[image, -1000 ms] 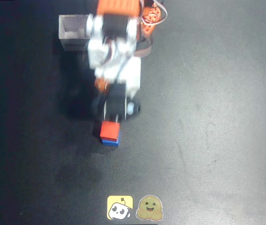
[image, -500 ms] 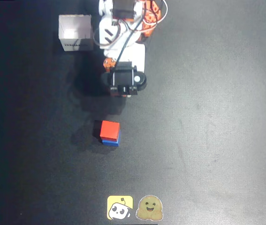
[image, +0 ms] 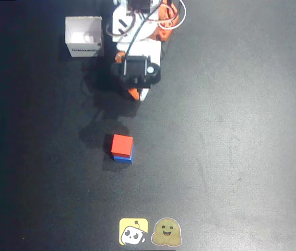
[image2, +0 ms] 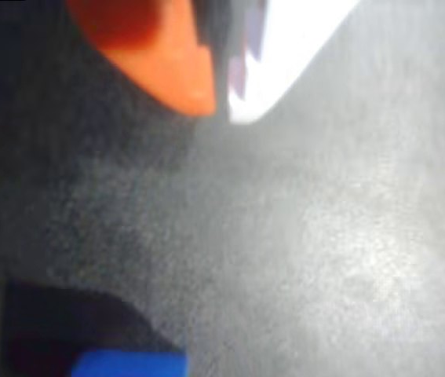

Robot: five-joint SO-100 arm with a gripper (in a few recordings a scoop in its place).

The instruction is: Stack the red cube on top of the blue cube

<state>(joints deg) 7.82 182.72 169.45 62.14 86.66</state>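
The red cube (image: 122, 144) sits squarely on the blue cube (image: 122, 158), of which a thin blue edge shows below it in the overhead view. My gripper (image: 137, 94) hangs well behind the stack, close to the arm's base, apart from both cubes. In the wrist view the orange finger (image2: 171, 67) and the white finger (image2: 285, 51) meet at their tips, so the gripper (image2: 222, 110) is shut with nothing in it. A blue cube (image2: 128, 365) edge peeks in at the bottom left of that view, beside a dark shadow.
A white open box (image: 84, 36) stands at the back left, beside the arm's base (image: 142, 21). Two stickers, a yellow one (image: 133, 231) and a brown one (image: 167, 232), lie flat at the front edge of the black mat.
The arm has drawn back from the stack toward its base, the gripper rising away. The red cube stays resting on the blue cube, unmoved.
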